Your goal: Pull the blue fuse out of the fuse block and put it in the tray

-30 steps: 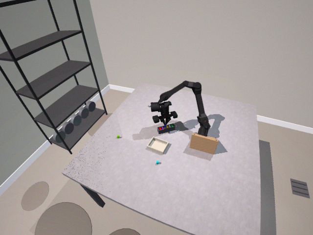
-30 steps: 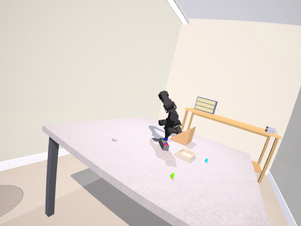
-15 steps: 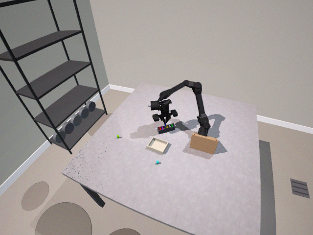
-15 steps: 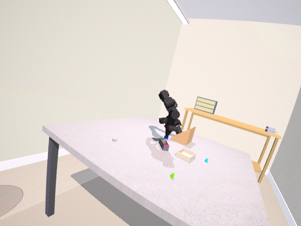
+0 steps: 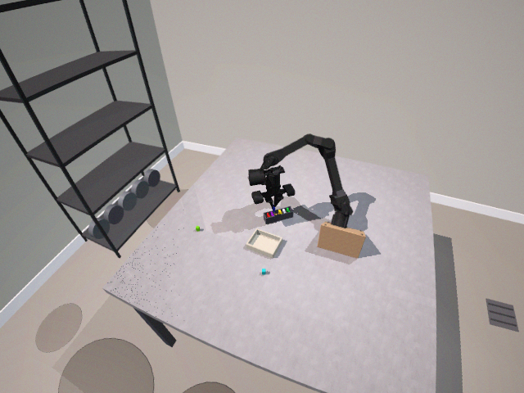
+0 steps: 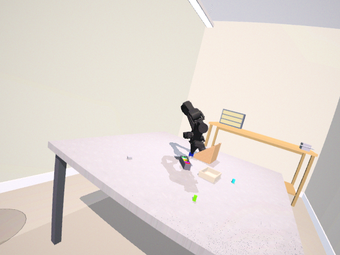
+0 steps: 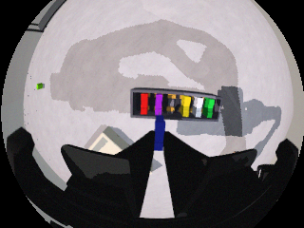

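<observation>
My gripper [image 5: 273,206] [image 6: 191,152] [image 7: 159,135] is shut on the blue fuse [image 5: 273,209] [image 6: 190,154] [image 7: 160,132], which hangs upright from the fingertips. The fuse is out of the dark fuse block [image 5: 278,219] [image 6: 187,166] [image 7: 131,104] and above it. In the wrist view an empty slot [image 7: 172,105] shows between the purple fuse [image 7: 159,104] and the yellow fuse [image 7: 186,105]. The red fuse [image 7: 143,104], white fuse [image 7: 199,107] and green fuse [image 7: 209,107] also sit in the block. The cream tray [image 5: 264,243] [image 6: 210,175] stands in front of the block and is empty.
A brown wedge-shaped board [image 5: 341,241] [image 6: 208,154] stands right of the tray, near the arm's base. A cyan piece [image 5: 264,271] [image 6: 233,180] lies beyond the tray from the block. A lime green piece [image 5: 197,228] [image 6: 194,197] [image 7: 40,85] lies to the left. A small grey piece [image 6: 129,157] shows in the exterior view.
</observation>
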